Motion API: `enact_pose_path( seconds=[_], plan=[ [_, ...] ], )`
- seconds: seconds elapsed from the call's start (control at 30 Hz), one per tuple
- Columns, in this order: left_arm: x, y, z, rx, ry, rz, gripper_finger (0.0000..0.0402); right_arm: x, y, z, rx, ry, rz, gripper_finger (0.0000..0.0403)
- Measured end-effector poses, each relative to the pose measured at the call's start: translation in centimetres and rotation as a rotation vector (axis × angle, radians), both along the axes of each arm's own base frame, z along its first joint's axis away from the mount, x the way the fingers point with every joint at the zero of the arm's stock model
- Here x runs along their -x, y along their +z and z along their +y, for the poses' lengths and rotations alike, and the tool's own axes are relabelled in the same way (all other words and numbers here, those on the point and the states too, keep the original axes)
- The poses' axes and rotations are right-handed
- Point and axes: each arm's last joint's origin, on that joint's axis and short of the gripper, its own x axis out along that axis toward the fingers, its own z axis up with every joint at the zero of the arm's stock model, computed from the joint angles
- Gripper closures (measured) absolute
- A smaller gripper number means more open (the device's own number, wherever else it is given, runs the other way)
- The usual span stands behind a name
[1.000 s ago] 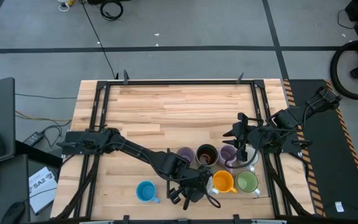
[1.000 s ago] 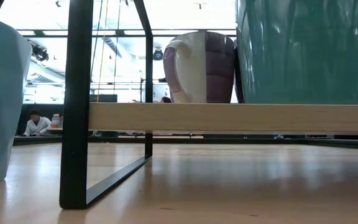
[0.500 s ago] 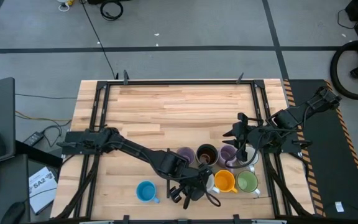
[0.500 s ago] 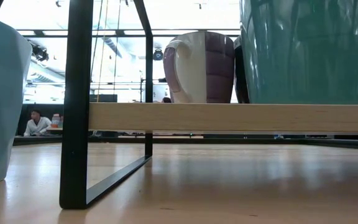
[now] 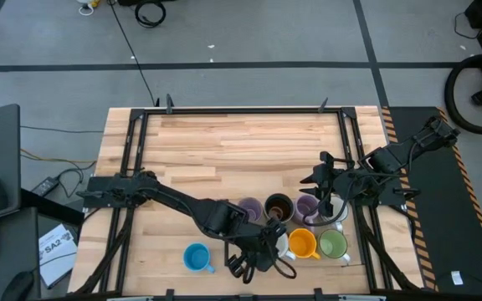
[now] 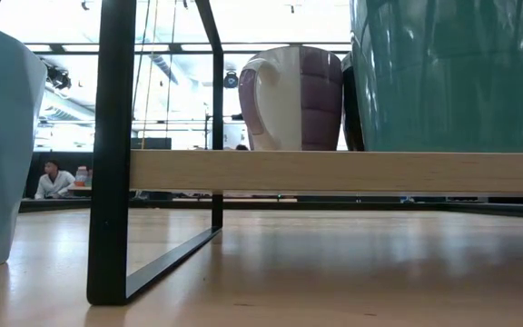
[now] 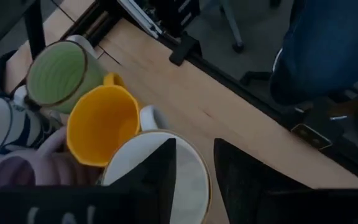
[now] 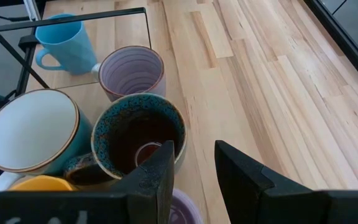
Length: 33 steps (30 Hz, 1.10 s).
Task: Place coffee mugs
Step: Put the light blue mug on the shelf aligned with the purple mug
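Note:
The teal mug (image 5: 279, 243), white inside, stands on a low wooden shelf (image 6: 334, 171) next to the orange mug (image 5: 301, 243) and the green mug (image 5: 333, 244). My left gripper (image 5: 260, 248) is over its rim and part open. Behind stand a purple mug (image 5: 249, 209), the dark teal mug with brown inside (image 5: 279, 207), a second purple mug (image 5: 306, 206) and a white mug (image 5: 336, 216). The bright blue mug (image 5: 196, 257) rests on the table left of the shelf. My right gripper (image 5: 318, 189) hovers above the second purple mug, open by a narrow gap. My left gripper hangs empty over the teal mug's rim (image 7: 205, 182), on the side away from the orange mug. Both fingers are above the mug. The fingers come from above, pointing down. The mug (image 6: 452, 73) stands upright with its base on the shelf.
The black metal frame (image 6: 112, 154) carries the shelf, and the mugs stand close together on it. Bare table (image 5: 224, 150) lies toward the far edge. Black rails (image 5: 132, 142) run along the table's sides. A person sits far off in the room (image 6: 54, 179).
The teal mug has slid a little along the shelf toward the orange mug and then stayed put. My left arm's forearm has swung slightly toward the table's left.

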Motion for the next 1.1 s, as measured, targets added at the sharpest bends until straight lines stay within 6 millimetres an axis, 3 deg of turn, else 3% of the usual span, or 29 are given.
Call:
enact_pose_path(
  seconds=[0.37,0.67,0.87,1.1],
  plan=[
    [3.9,3.9,1.0,0.084,0.159,0.102,0.0287,0.0,0.0,0.0,0.001,0.000,0.002,0.0281],
    [10.4,6.7,1.2,0.149,0.417,0.383,0.0287,0.0,0.0,0.0,0.002,0.000,0.004,0.0281],
    [13.5,6.7,-1.0,0.092,0.566,0.421,0.0287,0.0,0.0,0.0,0.002,0.000,0.003,0.0281],
    [15.6,4.5,-4.1,0.042,0.626,0.486,0.0287,0.0,0.0,0.0,0.002,0.000,0.003,0.0281]
  ],
)
